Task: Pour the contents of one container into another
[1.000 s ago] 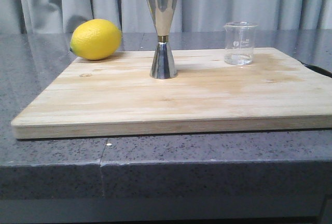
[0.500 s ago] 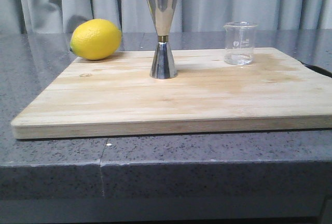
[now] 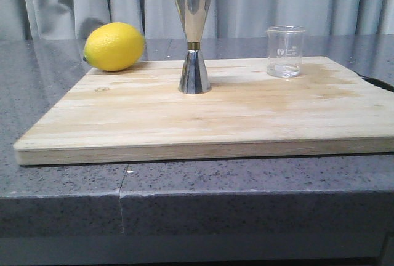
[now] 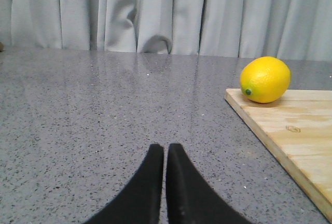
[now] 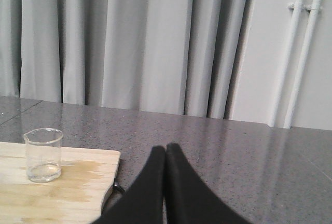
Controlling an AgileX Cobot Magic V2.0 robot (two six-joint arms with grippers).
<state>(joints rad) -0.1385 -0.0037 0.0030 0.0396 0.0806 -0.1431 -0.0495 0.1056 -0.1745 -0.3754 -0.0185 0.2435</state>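
Jigger (image 3: 194, 38): steel, double-ended, upright near the middle of the cutting board (image 3: 203, 121), its upper cup open; contents not visible from this angle.
Glass beaker (image 3: 285, 51): upright toward the board's far right corner, well apart from the jigger; clear, with at most a thin film at the bottom, hard to tell.
Cutting board: pale wood, lying flat on the grey speckled table (image 3: 61, 180), with a darker, damp-looking patch between jigger and beaker.
Lemon (image 3: 114, 46): whole, at the board's far left corner.
Left gripper (image 4: 165, 149): fingers pressed together, holding nothing, low over the table to the left of the board.
Right gripper (image 5: 165, 149): fingers pressed together, holding nothing, to the right of the board.
Curtain (image 3: 92, 1): grey, behind the table.
Stage: both vessels standing and both arms clear fits either a pour yet to come or one completed; the damp patch does not settle it.
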